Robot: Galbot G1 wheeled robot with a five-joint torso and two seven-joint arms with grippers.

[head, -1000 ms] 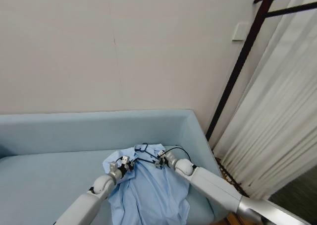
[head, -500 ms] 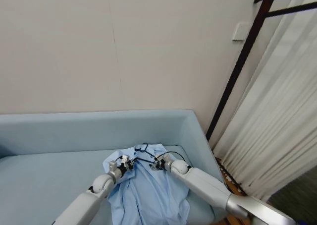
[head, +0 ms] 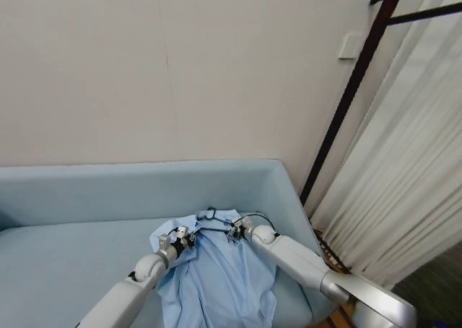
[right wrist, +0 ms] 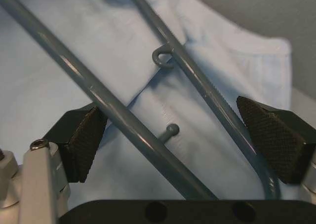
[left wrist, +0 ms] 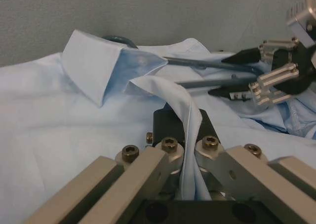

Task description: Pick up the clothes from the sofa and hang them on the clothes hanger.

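Now the light blue sofa [head: 72, 191] runs across the lower part of the head view, in front of a plain wall [head: 144, 68]. The left arm reaches forward from the lower left, and the left end effector [head: 184, 239] is low on the seat, at the left side of a light blue shirt [head: 216, 277]. In the left wrist view this left end effector [left wrist: 181, 131] is closed on a narrow strip of the shirt [left wrist: 49, 115], which passes between its fingers, just below the collar. The shirt lies crumpled on the seat near the right end of the sofa. A thin dark hanger [head: 209, 214] sits inside the collar, with its hook toward the backrest. At the right side of the collar is the right end effector [head: 232, 234]. In the right wrist view the right end effector [right wrist: 177, 137] is spread wide, and two bars of the hanger [right wrist: 123, 123] cross between the pads over the shirt [right wrist: 74, 36], without being clamped. Right of the sofa a dark clothes rack [head: 346, 104] stands leaning, and a white curtain [head: 404, 183] hangs beside it.
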